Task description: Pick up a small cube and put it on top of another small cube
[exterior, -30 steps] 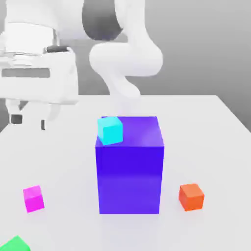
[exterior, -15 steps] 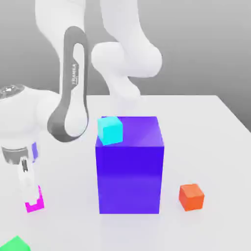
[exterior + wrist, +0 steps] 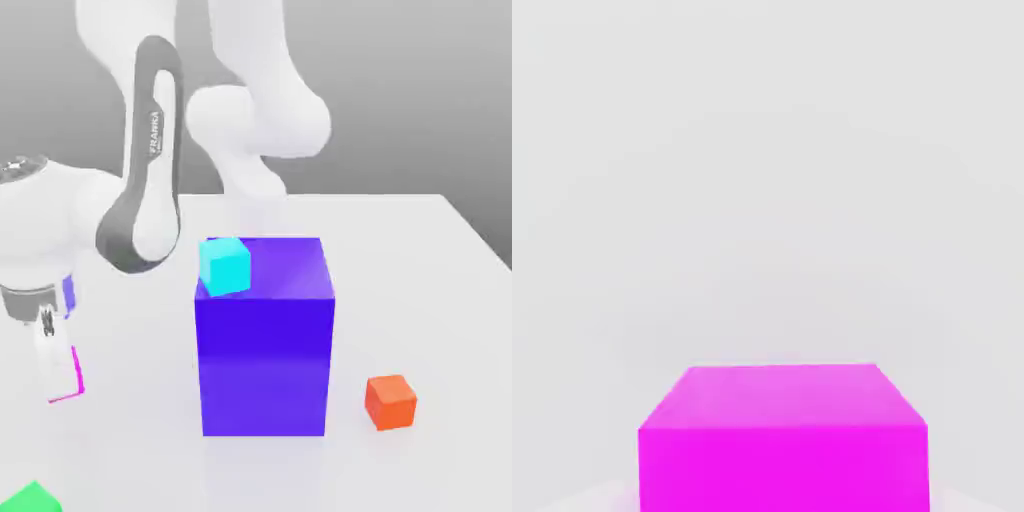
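Now at the lift step. Claw (image 3: 57,375) a little above the desk (image 3: 440,270) surface on the exterior view's left, set over the small pink cube (image 3: 74,378); only a thin pink edge visible past the white finger (image 3: 47,355). Fingers are clamped on the cube. Hand view: pink cube (image 3: 782,440) close up, centred, upper face and front face both plain, held above the pale desk. Judged: cube between the fingers, lifted a little.

Elsewhere on the desk: big blue block (image 3: 264,335) in the middle, cyan cube (image 3: 224,265) at its upper corner on the exterior view's left, orange cube (image 3: 390,401) near the block on the exterior view's right, green corner (image 3: 30,498) at the lower edge, well apart from the rest.

Next move, as a judgement: confirm a firm squeeze on two opposite faces, then keep lifting straight up clear of the desk before any sideways travel. Target cube not settled from these frames; orange sits low and open, cyan high on top of the block. Risk: cube slipping or twisting if grip is off-centre.
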